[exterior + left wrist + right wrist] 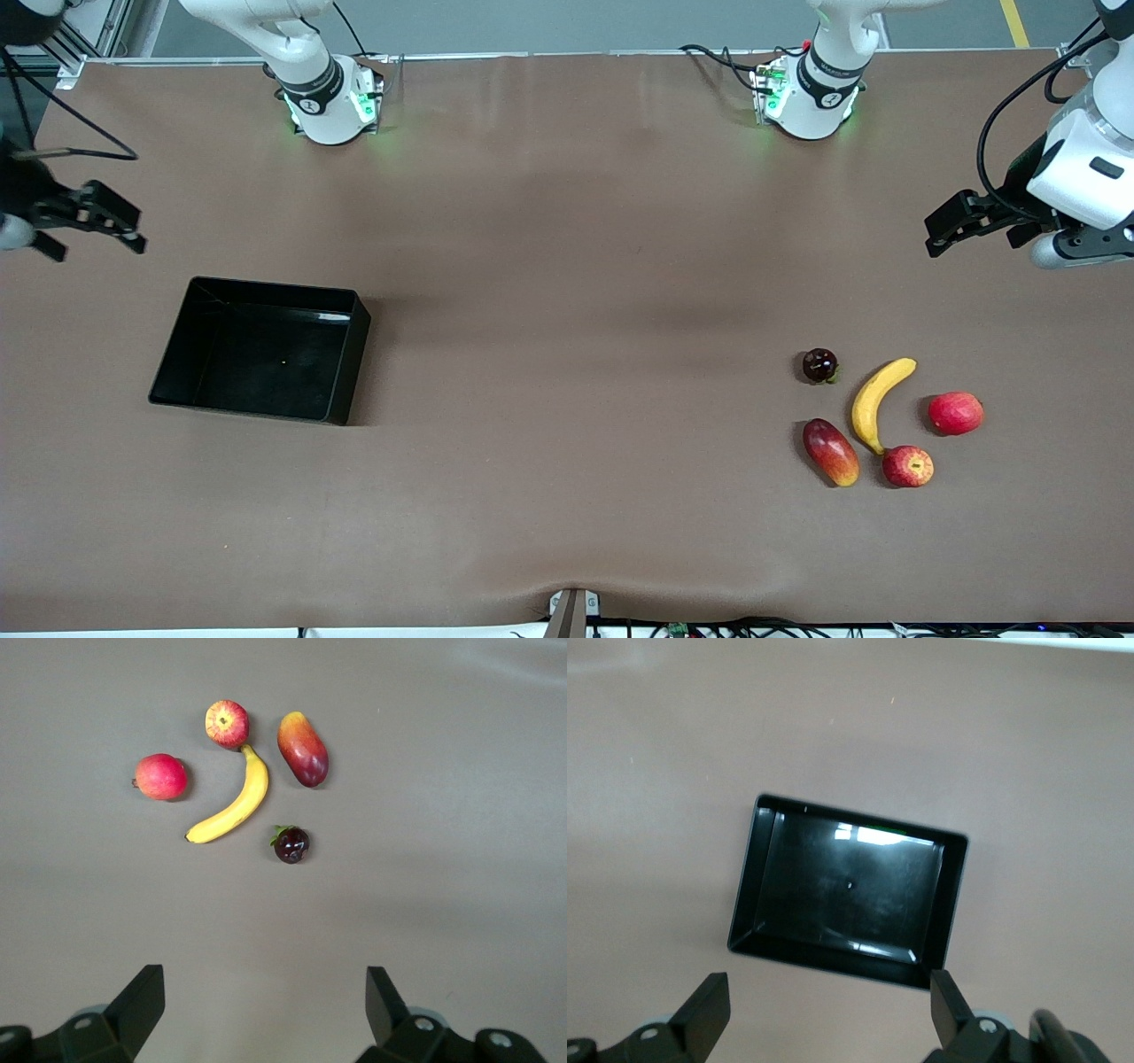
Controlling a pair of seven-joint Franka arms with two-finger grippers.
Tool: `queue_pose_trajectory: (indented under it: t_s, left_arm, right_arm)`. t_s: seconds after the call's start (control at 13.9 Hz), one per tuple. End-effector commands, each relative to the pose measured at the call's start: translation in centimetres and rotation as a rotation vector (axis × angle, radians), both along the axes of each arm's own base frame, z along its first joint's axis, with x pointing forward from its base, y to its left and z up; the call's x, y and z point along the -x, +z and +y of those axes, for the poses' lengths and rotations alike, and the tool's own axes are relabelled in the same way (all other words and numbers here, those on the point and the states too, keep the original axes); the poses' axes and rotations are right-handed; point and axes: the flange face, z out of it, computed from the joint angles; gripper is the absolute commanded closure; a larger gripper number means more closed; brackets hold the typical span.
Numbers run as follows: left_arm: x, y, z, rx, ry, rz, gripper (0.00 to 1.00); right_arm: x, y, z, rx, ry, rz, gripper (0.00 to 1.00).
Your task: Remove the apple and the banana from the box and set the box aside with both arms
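The yellow banana (pixel 877 403) lies on the brown table toward the left arm's end, with the red, yellow-streaked apple (pixel 908 466) at its nearer tip. Both show in the left wrist view, banana (pixel 232 802) and apple (pixel 227 723). The black box (pixel 354 354) stands open and empty toward the right arm's end, and also shows in the right wrist view (pixel 948 904). My left gripper (pixel 932 235) hangs open and empty over bare table, apart from the fruits. My right gripper (pixel 137 229) hangs open and empty over bare table beside the box.
An oval red-and-yellow mango (pixel 830 452), a dark maroon round fruit (pixel 819 365) and a second plain red round fruit (pixel 956 413) lie around the banana. The arm bases (pixel 811 89) stand along the table's edge farthest from the front camera.
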Motion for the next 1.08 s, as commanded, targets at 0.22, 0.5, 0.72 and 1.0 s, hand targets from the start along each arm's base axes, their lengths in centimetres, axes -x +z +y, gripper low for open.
queue_pose_trajectory:
  t_s: [0.22, 0.5, 0.72, 1.0]
  left_arm:
    - [0.8, 0.4, -0.6, -0.003, -0.071, 0.013, 0.0]
    - [1.1, 0.5, 0.6, -0.005, -0.081, 0.037, 0.0]
    - [1.0, 1.2, 1.9, -0.005, -0.059, 0.021, 0.0]
    - [1.1, 1.0, 1.9, -0.008, -0.068, 0.032, 0.0]
  right_arm:
    - [-2.0, 1.3, -1.7, 0.014, -0.024, 0.013, 0.0]
    - [-1.4, 1.0, -1.2, 0.005, -0.028, 0.067, 0.0]
    - [-1.0, 0.5, -0.8, -0.028, -0.146, 0.112, 0.0]
    - [-1.0, 0.5, -0.9, -0.03, -0.148, 0.112, 0.0]
